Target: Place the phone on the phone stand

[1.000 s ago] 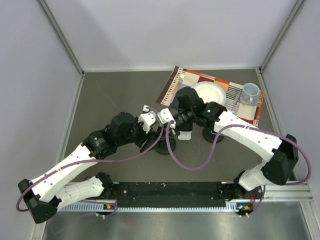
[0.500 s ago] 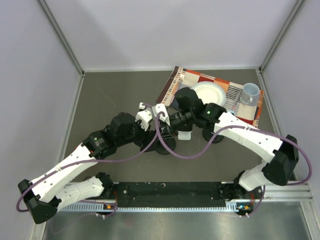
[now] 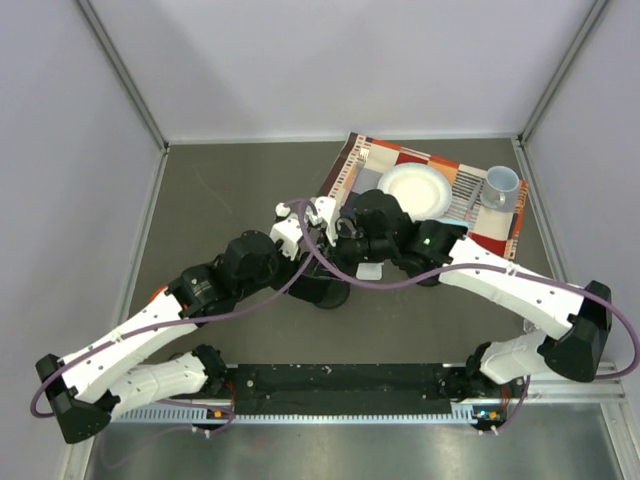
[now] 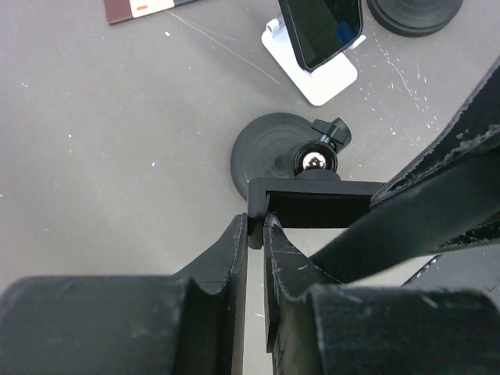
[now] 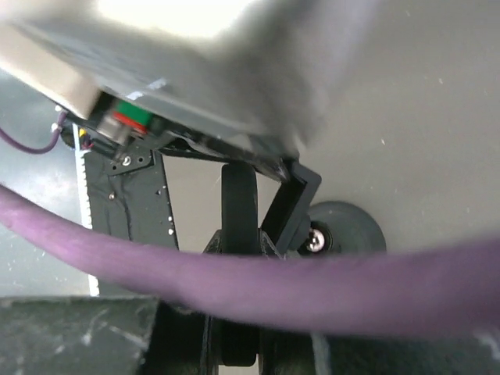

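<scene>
Left gripper (image 4: 254,234): fingers almost together, nipping the left end of the black bracket (image 4: 312,207) above its round base (image 4: 269,152).
Right gripper (image 5: 241,238): pinched on an upright black strip (image 5: 238,195); what it is I can't tell, and a purple cable (image 5: 234,289) blurs across.
Phone (image 4: 320,31): leaning on the phone stand (image 4: 316,78) beyond the base, top cut off.
Arms: both reach inward, wrists crowded together, hiding the phone from above.

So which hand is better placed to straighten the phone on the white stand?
Left, I'd guess. The left hand, pinching the black clamp holder, faces the phone on the white phone stand; the right hand's camera misses it.
</scene>
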